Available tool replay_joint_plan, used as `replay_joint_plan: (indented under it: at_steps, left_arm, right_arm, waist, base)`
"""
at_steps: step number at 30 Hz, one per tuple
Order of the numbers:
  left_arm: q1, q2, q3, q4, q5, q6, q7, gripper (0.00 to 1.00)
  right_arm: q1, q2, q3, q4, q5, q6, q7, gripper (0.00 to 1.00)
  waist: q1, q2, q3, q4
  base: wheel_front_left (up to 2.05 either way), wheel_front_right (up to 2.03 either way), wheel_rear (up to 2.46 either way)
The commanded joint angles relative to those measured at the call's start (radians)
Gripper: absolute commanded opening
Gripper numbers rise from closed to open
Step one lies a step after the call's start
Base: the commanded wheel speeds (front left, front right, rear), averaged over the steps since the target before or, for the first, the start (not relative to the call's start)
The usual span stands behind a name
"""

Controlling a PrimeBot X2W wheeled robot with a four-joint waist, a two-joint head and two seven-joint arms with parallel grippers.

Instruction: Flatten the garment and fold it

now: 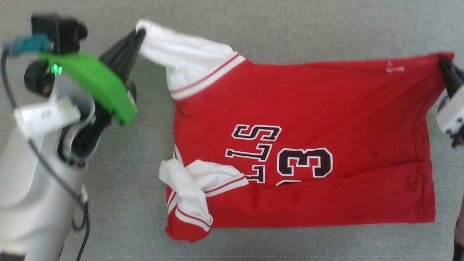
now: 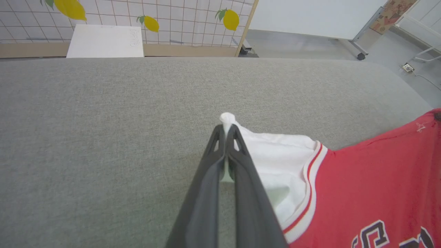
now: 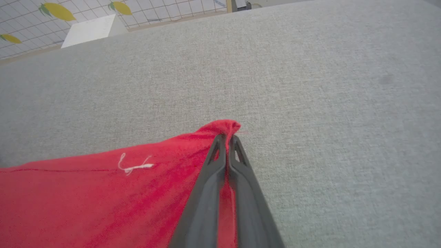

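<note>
The garment is a red jersey with white sleeves, black lettering and a number 3, lying sideways on the grey surface with its near long edge folded over. My left gripper is shut on the tip of the far white sleeve, pinched cloth poking past my fingertips. My right gripper is shut on the far red hem corner, at the right edge of the head view. The near sleeve lies crumpled on the jersey's near left corner.
A grey fabric surface spreads under everything, with bare room beyond the jersey. In the wrist views a white board leans against a tiled wall with lemon prints past the far edge.
</note>
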Motion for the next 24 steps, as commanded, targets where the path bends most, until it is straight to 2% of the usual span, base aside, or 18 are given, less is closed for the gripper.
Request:
replay_joint_plan:
  at_steps: [1, 6, 14, 24]
  left_arm:
    - [0.041, 0.017, 0.009, -0.030, -0.012, -0.006, -0.012, 0.00]
    - [0.179, 0.045, 0.031, -0.169, -0.039, 0.014, -0.021, 0.00]
    - [0.392, 0.058, 0.052, -0.342, -0.079, 0.060, -0.036, 0.00]
    - [0.679, 0.057, 0.051, -0.448, -0.149, 0.116, -0.033, 0.00]
  right_arm:
    - [0.032, 0.004, -0.006, -0.018, 0.008, -0.002, -0.011, 0.00]
    - [0.131, 0.017, -0.025, -0.094, 0.037, -0.002, -0.020, 0.00]
    - [0.269, 0.053, -0.046, -0.191, 0.078, -0.002, -0.020, 0.00]
    - [0.474, 0.077, -0.100, -0.230, 0.140, -0.002, 0.017, 0.00]
  waist:
    - [0.0000, 0.0000, -0.051, 0.018]
    - [0.0000, 0.0000, -0.101, 0.030]
    - [0.0000, 0.0000, -0.170, 0.034]
    - [0.0000, 0.0000, -0.199, 0.040]
  base:
    - [0.00, 0.00, 0.00]
    - [0.00, 0.00, 0.00]
    - [0.00, 0.00, 0.00]
    - [0.00, 0.00, 0.00]
